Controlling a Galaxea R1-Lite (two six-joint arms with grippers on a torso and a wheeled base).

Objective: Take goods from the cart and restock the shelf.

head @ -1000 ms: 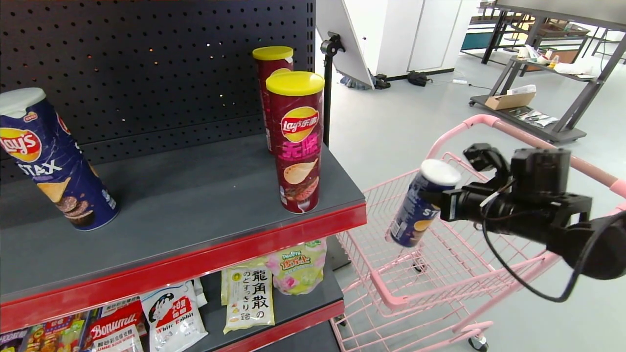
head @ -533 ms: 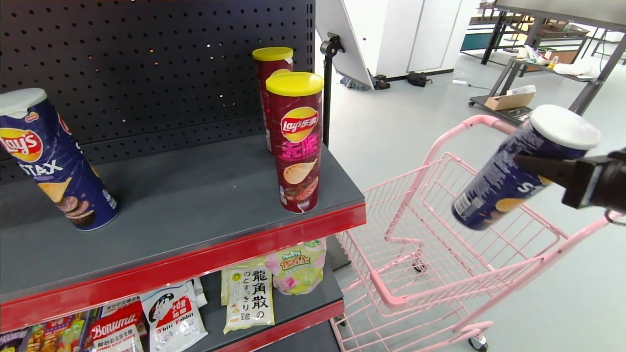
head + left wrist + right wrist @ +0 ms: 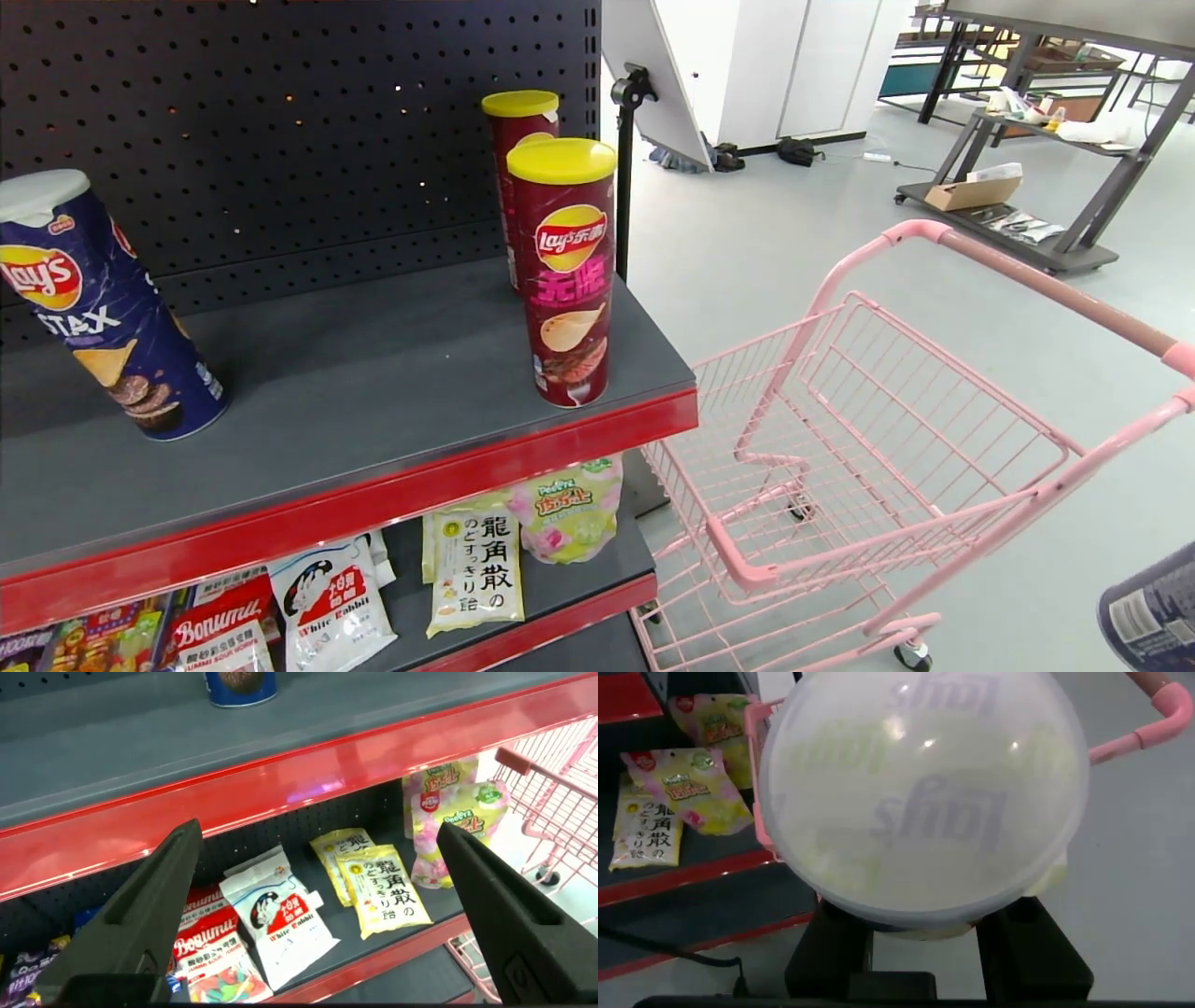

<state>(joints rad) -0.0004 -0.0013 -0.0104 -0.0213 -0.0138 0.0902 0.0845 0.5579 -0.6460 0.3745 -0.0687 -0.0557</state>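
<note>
A blue chip can (image 3: 1153,616) pokes into the head view's lower right corner, below the cart's handle. Its clear lid (image 3: 924,793) faces the right wrist camera, and my right gripper (image 3: 929,943) is shut on the can's upper end with dark fingers (image 3: 831,952) on either side. The pink wire cart (image 3: 896,411) stands right of the shelf with a bare basket. My left gripper (image 3: 318,905) hangs open in front of the shelf's red front edge (image 3: 308,765), holding nothing. Another blue can (image 3: 103,308) stands on the top shelf (image 3: 355,392) at the left.
Two red cans with yellow lids (image 3: 565,271) stand near the top shelf's right end, one behind the other. Snack bags (image 3: 471,565) lie on the lower shelf (image 3: 374,896). A black pegboard (image 3: 280,121) backs the shelf. Tables and racks stand across the floor at the far right.
The right arm carried the blue can from over the cart to the right, then down to the head view's lower right corner. The shelf, the cart and the other cans stayed put.
</note>
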